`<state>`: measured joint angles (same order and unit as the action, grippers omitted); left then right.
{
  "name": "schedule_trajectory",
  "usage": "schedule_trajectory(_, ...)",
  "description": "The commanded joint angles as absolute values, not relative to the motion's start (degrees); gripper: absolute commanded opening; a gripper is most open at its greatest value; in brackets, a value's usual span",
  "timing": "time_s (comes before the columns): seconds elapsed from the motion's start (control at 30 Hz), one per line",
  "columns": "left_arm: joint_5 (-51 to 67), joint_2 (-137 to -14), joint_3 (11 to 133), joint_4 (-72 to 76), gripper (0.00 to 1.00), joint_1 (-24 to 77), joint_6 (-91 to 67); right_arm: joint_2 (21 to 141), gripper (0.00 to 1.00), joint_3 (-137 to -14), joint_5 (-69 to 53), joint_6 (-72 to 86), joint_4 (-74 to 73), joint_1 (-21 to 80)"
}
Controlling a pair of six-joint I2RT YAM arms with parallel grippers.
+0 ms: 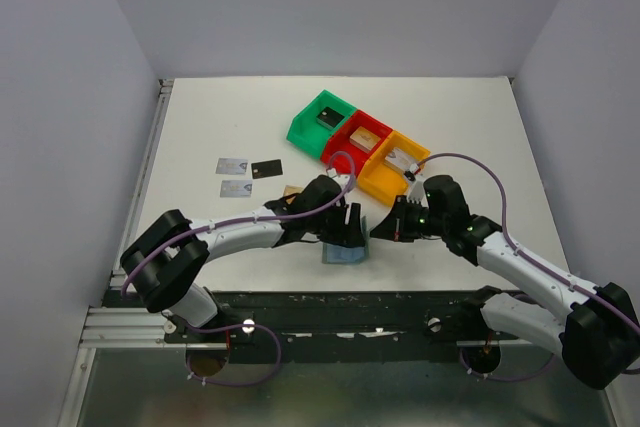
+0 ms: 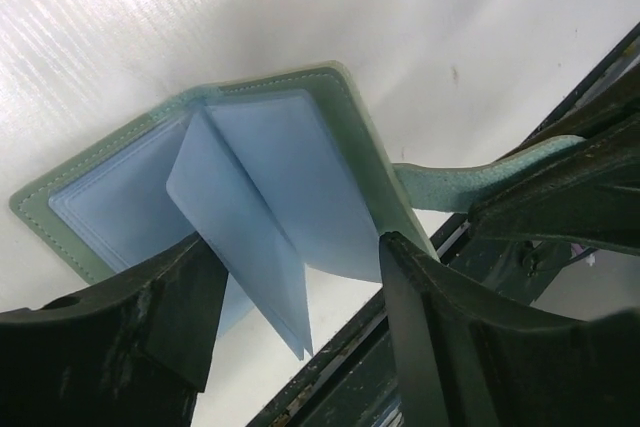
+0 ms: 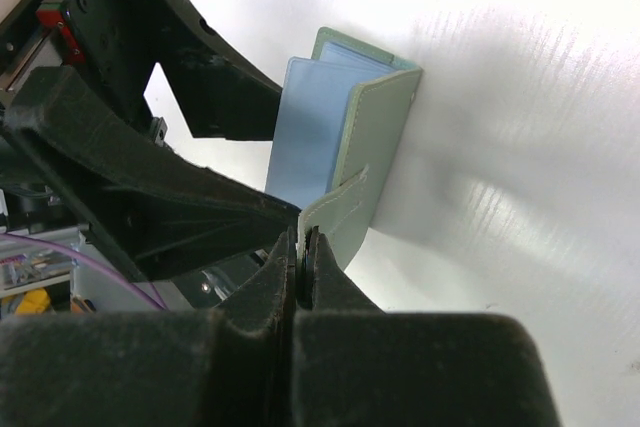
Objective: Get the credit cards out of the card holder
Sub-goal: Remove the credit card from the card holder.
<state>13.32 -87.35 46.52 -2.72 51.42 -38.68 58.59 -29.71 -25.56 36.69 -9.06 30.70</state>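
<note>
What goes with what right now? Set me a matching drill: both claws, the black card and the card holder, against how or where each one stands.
Things:
1. left claw
2. right claw
3. black card
4. card holder

States:
A. lying flat on the table, out of the holder
B. shut on the holder's strap
C. spread open near the table's front edge
D. open, one finger on either side of a blue inner leaf

Pairs: 1-D, 2-B, 3-A, 4-C.
</note>
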Motion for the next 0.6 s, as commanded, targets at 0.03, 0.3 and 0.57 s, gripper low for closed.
schedule_trajectory(0.03, 16.52, -87.19, 50.97, -1.76, 0.75, 53.08, -36.74, 58.01, 0.00, -29.09, -23.21, 37.35, -10.37, 30.85)
schedule_trajectory(0.3, 17.32, -85.79, 52.39, -1.50, 0.87, 55.55, -35.51, 57.39, 0.00, -26.81, -13.55, 37.62, -15.99, 30.85)
schedule_trajectory(0.57, 7.75, -77.36, 43.60, -2.37, 0.90, 55.55, -39.46, 58.71, 0.00, -24.00, -8.35, 38.76, -18.81, 30.85)
